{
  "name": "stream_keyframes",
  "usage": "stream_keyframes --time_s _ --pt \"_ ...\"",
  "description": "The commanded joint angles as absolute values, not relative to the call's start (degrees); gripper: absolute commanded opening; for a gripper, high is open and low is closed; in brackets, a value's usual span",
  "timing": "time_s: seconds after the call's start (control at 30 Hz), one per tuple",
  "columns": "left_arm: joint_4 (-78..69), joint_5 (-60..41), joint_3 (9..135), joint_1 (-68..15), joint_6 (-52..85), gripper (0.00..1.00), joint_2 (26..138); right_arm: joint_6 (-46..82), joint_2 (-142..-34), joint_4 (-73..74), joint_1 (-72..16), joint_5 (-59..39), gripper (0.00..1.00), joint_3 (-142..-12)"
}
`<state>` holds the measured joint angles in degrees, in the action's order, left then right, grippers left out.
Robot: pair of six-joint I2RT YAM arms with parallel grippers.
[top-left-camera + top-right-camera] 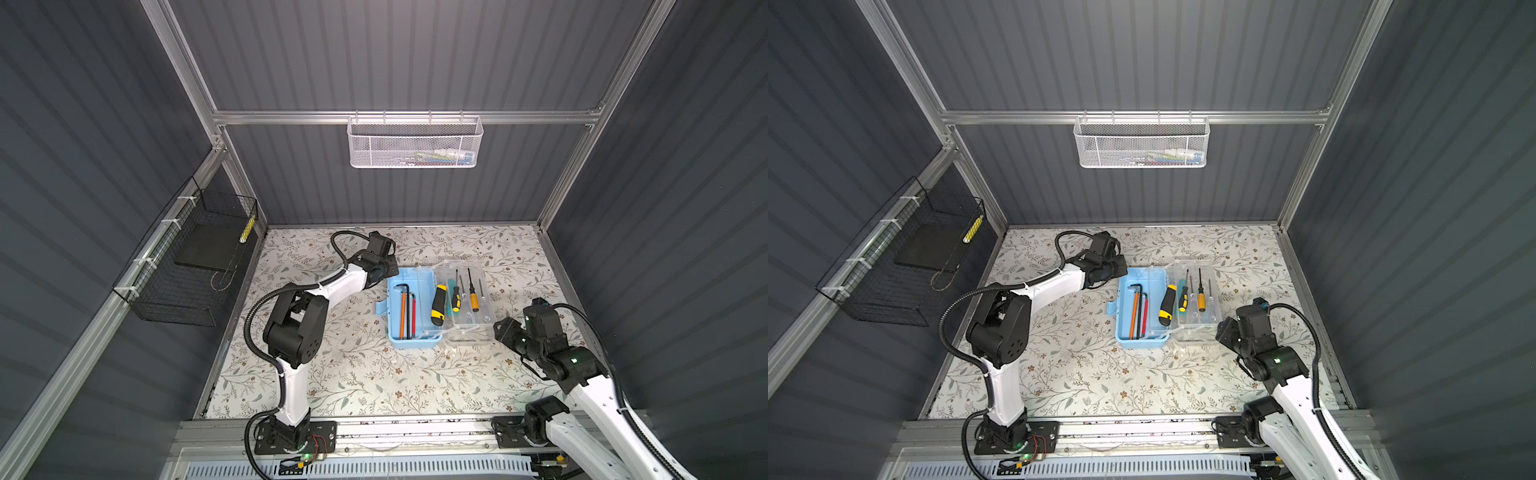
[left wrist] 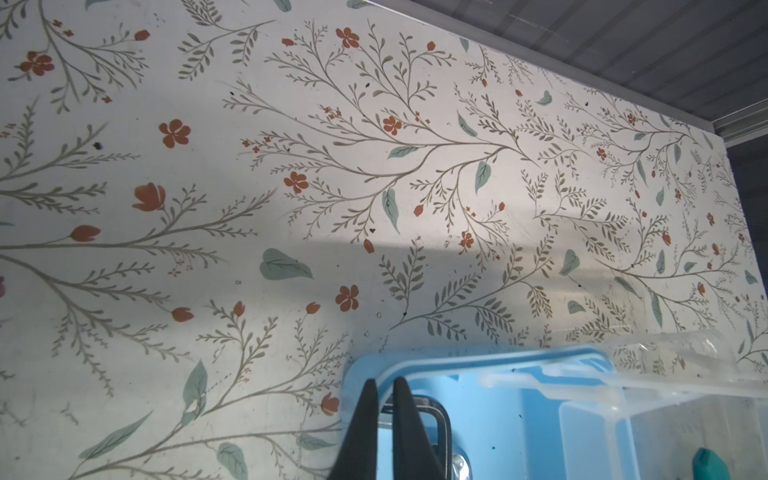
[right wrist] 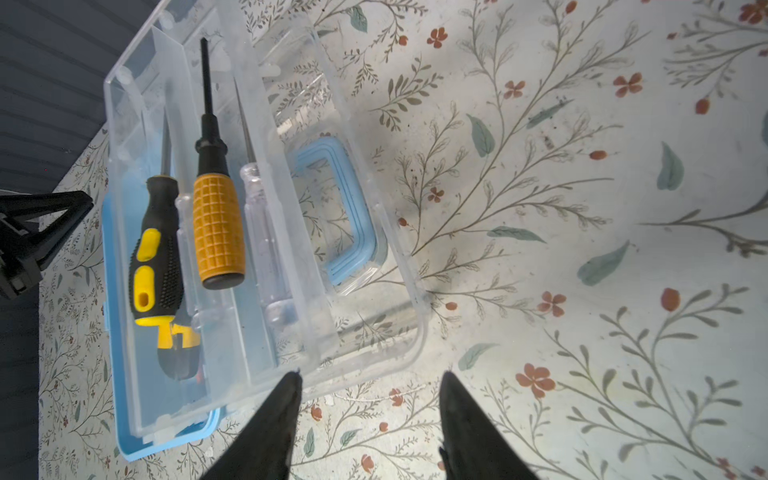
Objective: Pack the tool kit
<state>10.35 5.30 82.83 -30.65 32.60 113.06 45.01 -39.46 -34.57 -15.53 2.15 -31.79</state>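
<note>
The tool kit's light-blue box lies open mid-table, its clear lid folded out to the right. Hex keys lie in the blue base, with a yellow-black utility knife beside them. Screwdrivers rest in the clear tray. My left gripper is at the box's far left corner, shut on the blue rim, one finger inside and one outside. My right gripper stands open at the lid's near right corner, holding nothing.
A white mesh basket hangs on the back rail. A black wire basket is fixed to the left wall. The enclosure walls bound the floral table on three sides.
</note>
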Motion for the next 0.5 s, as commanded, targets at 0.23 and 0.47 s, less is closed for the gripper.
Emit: stream_keyframes --time_s 0.23,0.47 --pt "11.93 3.82 82.55 -30.24 29.44 0.26 111.78 45.18 -39.61 -31.58 -12.4 -3.36 0.56 -29.48" --pt "12.22 3.48 81.56 -30.22 29.23 0.23 112.52 44.85 -37.79 -33.15 -11.63 -3.77 0.56 -31.19"
